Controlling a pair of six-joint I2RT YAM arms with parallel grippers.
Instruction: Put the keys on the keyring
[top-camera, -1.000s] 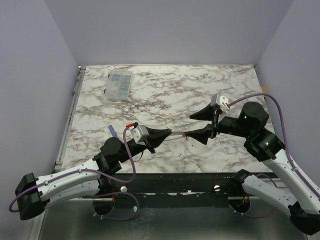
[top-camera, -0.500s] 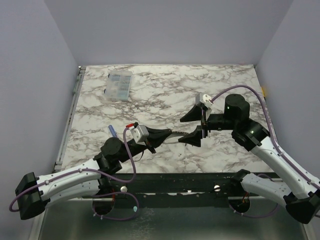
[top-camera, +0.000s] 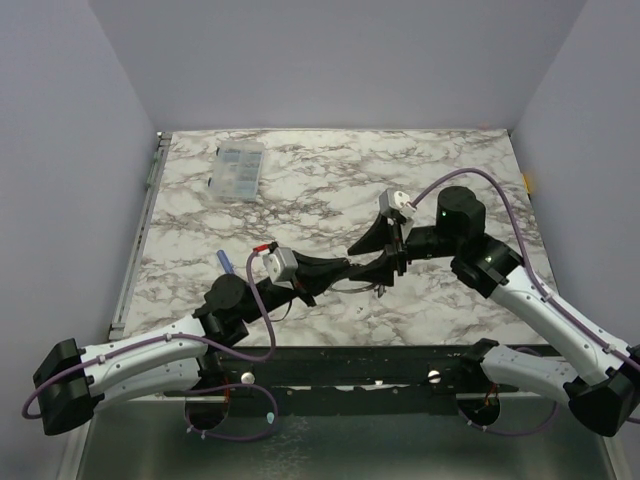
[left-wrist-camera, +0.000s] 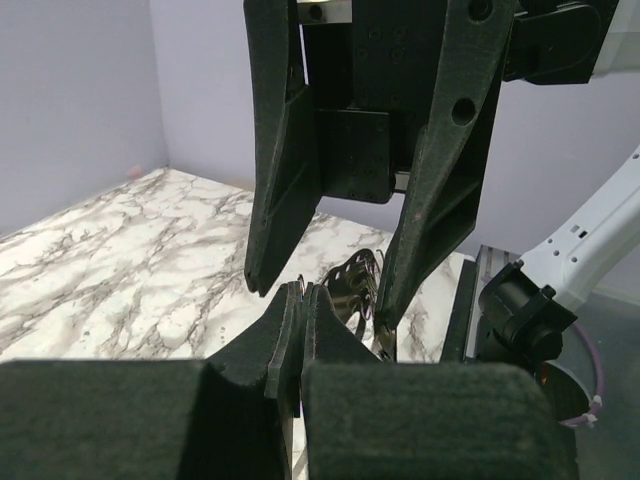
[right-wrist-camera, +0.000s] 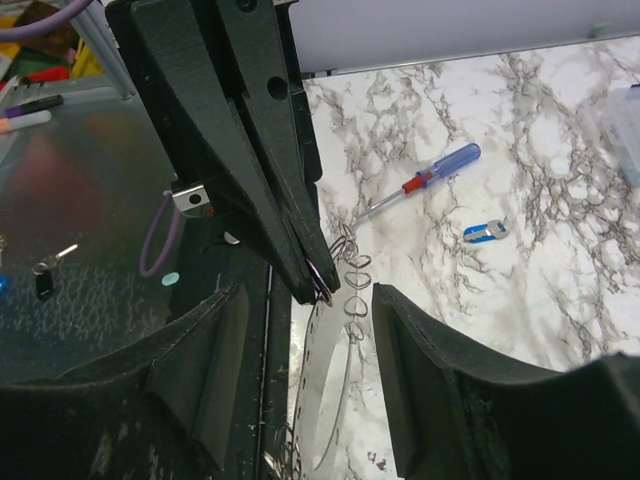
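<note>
While left tool (right-wrist-camera: 312, 280) pinches keyring (right-wrist-camera: 356, 274), right tool (left-wrist-camera: 320, 300) straddles, open.

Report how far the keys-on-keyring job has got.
Done: the left hand is shut on the keyring at its metal end. In hand: the right hand stands open around that grip, holding nothing I can see. Left: a blue key lies loose on the table, and no key shows on the ring.
</note>
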